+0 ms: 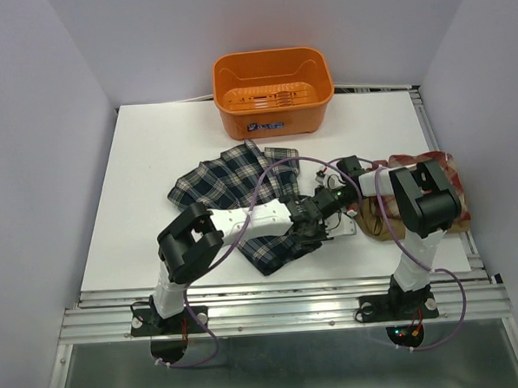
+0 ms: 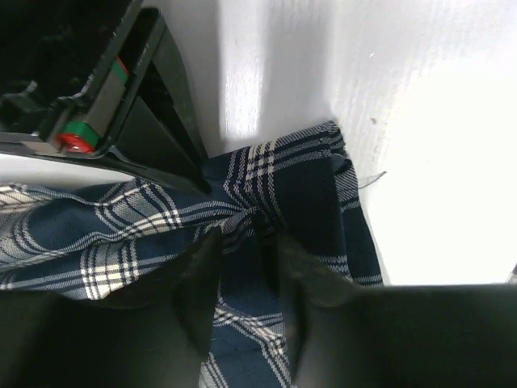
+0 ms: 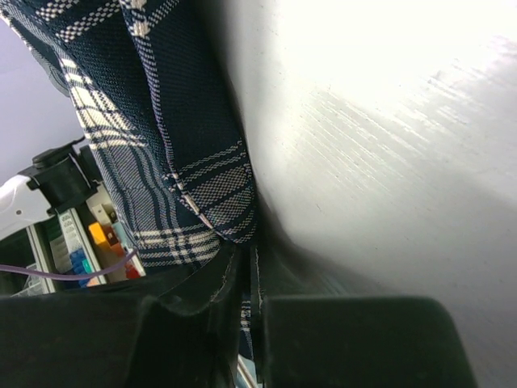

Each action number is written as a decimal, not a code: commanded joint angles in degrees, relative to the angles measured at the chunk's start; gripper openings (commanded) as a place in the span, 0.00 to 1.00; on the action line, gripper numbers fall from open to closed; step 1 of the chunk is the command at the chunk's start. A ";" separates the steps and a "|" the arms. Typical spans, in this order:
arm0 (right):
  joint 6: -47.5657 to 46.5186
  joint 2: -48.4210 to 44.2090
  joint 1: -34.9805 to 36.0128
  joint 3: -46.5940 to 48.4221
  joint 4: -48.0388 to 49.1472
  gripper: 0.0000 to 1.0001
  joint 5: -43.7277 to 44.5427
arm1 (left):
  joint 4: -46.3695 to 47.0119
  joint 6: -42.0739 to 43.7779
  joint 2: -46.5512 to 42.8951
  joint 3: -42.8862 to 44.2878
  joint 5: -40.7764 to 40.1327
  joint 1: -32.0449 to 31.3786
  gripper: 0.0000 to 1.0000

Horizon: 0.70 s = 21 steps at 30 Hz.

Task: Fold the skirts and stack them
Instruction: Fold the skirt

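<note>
Right end effector (image 3: 249, 273), plaid skirt (image 3: 137, 121) edge seemingly pinched inside

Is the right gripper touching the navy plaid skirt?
Touching. The right wrist view shows an edge of the navy plaid skirt pinched between the closed fingers of the right gripper.

Black-and-white left arm (image 1: 243, 221) and right arm (image 1: 376, 181) are reaching inward, tips nearly meeting. The left gripper (image 2: 250, 242) is straddling the navy-green-white plaid pleated cloth skirt (image 2: 307, 194), fingers apart; grip unclear. The right gripper (image 3: 252, 263) is pinching the skirt's edge, jaws nearly touching.
</note>
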 commanded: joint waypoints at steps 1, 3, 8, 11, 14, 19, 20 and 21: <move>0.15 0.59 0.22 -0.96 2.01 0.03 -0.39 | -0.59 -0.75 0.49 -0.59 -4.01 -0.25 0.37; 0.24 0.67 0.22 -0.96 2.19 0.01 -0.30 | -0.42 -1.10 0.49 -0.59 -4.45 -0.16 0.28; 0.68 1.29 0.22 -1.23 2.80 0.01 -0.65 | 0.81 -1.81 -1.09 -0.41 -2.96 -0.16 0.00; 1.21 1.47 0.22 -1.58 3.33 0.01 -0.83 | 1.43 -2.86 -3.20 0.12 -0.32 -0.25 0.00; 1.65 1.64 0.22 -1.76 3.77 0.01 -0.91 | 1.34 -3.65 -4.78 1.08 2.93 -0.51 0.00; 2.09 1.38 0.22 -2.11 4.21 0.01 -1.09 | 1.61 -4.27 -6.80 1.61 5.65 -2.09 0.00; 2.18 1.38 0.22 -2.11 4.30 0.01 -1.18 | 1.78 -4.27 -6.98 1.61 5.57 -2.27 0.00; 2.26 1.29 0.22 -2.28 4.47 0.01 -1.26 | 2.04 -4.27 -7.33 1.52 5.83 -2.36 0.00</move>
